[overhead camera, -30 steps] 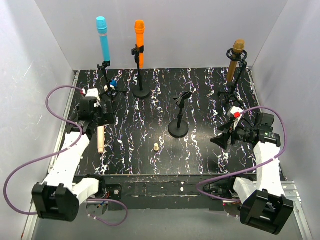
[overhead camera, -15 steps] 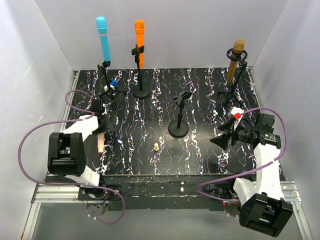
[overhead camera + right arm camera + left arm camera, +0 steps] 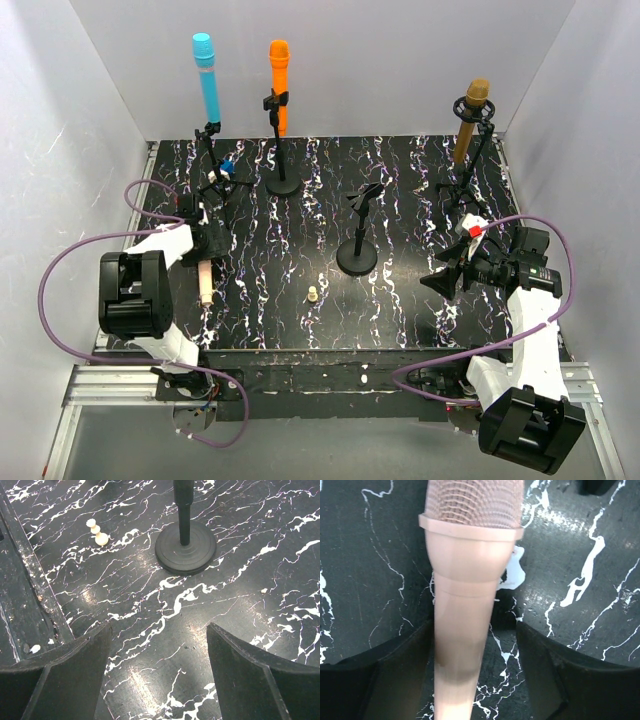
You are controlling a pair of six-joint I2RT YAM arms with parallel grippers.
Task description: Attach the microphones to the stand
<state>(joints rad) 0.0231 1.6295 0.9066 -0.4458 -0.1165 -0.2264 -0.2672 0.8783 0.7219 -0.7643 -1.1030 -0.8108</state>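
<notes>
The pale pink microphone [image 3: 204, 281] lies flat on the table at the left. In the left wrist view it [image 3: 465, 610] runs between my left gripper's [image 3: 472, 647] open jaws, close to the left finger, with a gap to the right one. My left gripper [image 3: 203, 250] is low over its head end. The light blue microphone [image 3: 206, 78], the orange one [image 3: 279, 72] and the golden-brown one [image 3: 470, 122] stand in stands at the back. An empty stand [image 3: 358, 238] is mid-table, also seen in the right wrist view [image 3: 186, 547]. My right gripper [image 3: 437, 281] [image 3: 157, 635] is open and empty.
A tiny beige peg [image 3: 313, 294] stands near the front middle; it also shows in the right wrist view [image 3: 97, 532]. White walls close in the table on three sides. Purple cables loop off both arms. The table's front edge [image 3: 30, 580] shows at the left in the right wrist view.
My left arm has folded back and turned, bringing its gripper down over the head end of the pink microphone. The microphone still lies on the table. The right arm has not moved.
</notes>
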